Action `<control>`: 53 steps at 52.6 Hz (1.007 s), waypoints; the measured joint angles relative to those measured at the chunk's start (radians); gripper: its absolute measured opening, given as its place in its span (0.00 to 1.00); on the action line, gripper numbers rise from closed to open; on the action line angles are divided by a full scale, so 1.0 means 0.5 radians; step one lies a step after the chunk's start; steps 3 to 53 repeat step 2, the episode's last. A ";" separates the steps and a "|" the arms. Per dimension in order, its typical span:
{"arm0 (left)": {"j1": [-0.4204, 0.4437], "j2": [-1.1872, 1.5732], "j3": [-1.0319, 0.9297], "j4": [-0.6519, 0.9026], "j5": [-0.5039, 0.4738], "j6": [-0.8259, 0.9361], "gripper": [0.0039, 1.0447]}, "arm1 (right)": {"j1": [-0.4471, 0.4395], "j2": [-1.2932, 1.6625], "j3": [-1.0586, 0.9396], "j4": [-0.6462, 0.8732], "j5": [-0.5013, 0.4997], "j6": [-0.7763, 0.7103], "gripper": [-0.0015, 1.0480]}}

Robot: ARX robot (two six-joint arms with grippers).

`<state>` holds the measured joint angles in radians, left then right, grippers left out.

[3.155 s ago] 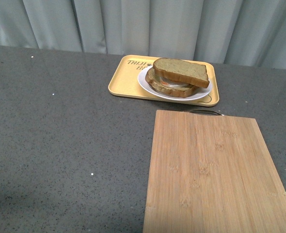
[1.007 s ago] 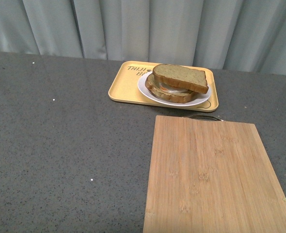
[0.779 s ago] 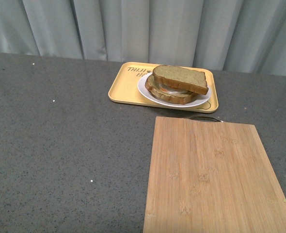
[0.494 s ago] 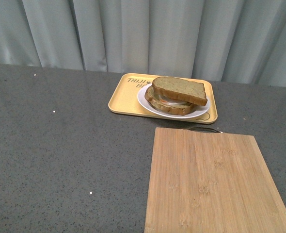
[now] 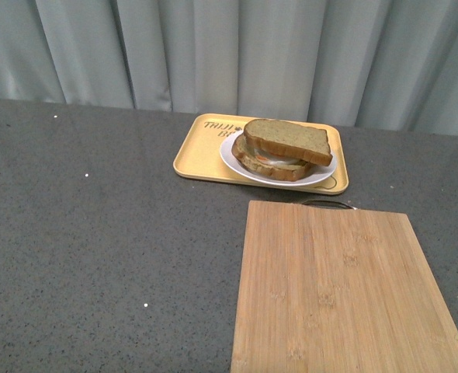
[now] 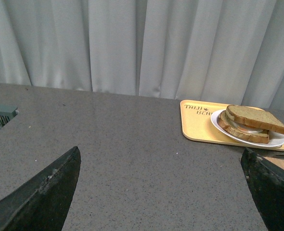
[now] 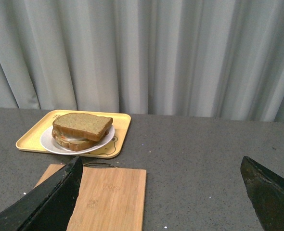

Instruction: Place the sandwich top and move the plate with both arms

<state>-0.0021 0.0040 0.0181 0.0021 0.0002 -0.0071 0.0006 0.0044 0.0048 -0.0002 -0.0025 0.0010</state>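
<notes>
Speckled sandwich top (image 5: 286, 139) atop round plate (image 5: 320, 176).

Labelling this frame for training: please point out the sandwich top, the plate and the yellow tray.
sandwich top (image 5: 285, 137), front view, middle of its upper face.
plate (image 5: 322, 172), front view, bare right rim.
yellow tray (image 5: 199, 146), front view, bare left part.

The sandwich top (image 5: 288, 138) lies flat on a stacked sandwich, over a lower bread slice (image 5: 269, 165) with pale filling between. Both sit on the plate (image 5: 320, 175), which rests on a yellow tray (image 5: 200, 148). A bamboo cutting board (image 5: 340, 287) lies just nearer the camera than the tray, on the grey table (image 5: 97, 249)
</notes>
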 joint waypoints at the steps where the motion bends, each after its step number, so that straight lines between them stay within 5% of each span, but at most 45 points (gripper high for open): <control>1: 0.000 0.001 0.000 0.000 0.000 0.000 0.94 | 0.000 0.000 0.000 0.000 0.000 0.000 0.91; 53: 0.000 0.001 0.000 0.000 0.000 0.000 0.94 | 0.000 0.000 0.000 0.000 0.000 0.000 0.91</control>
